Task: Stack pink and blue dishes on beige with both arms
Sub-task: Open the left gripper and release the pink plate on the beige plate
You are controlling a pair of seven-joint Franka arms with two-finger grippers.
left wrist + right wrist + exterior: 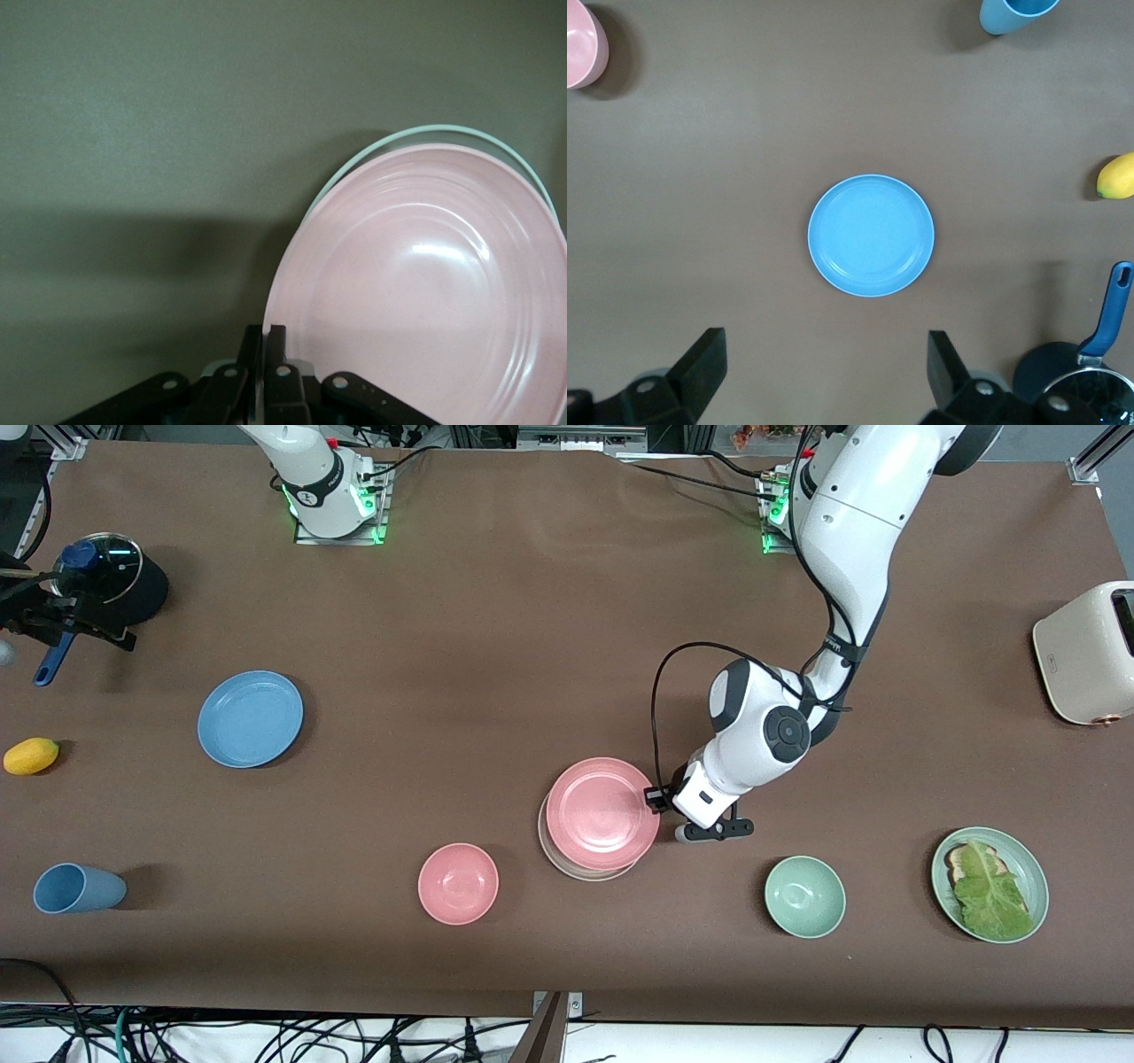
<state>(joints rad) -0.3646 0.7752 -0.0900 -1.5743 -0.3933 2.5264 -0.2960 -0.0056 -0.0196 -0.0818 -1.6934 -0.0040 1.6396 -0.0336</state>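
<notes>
The pink plate (602,813) is over the beige plate (576,871) near the table's middle, shifted a little off its centre. A crescent of beige rim shows on the side nearer the front camera. My left gripper (654,797) is shut on the pink plate's rim; in the left wrist view its fingers (276,341) pinch that edge, with the beige rim (425,133) peeking past the pink plate (425,283). The blue plate (251,718) lies flat toward the right arm's end. My right gripper (826,354) hangs open high over the table beside the blue plate (871,235).
A pink bowl (458,883) and a green bowl (804,896) flank the stack, nearer the front camera. A green plate with toast and lettuce (990,884) and a cream toaster (1088,654) sit at the left arm's end. A blue cup (75,887), lemon (31,755) and lidded pot (111,584) sit at the right arm's end.
</notes>
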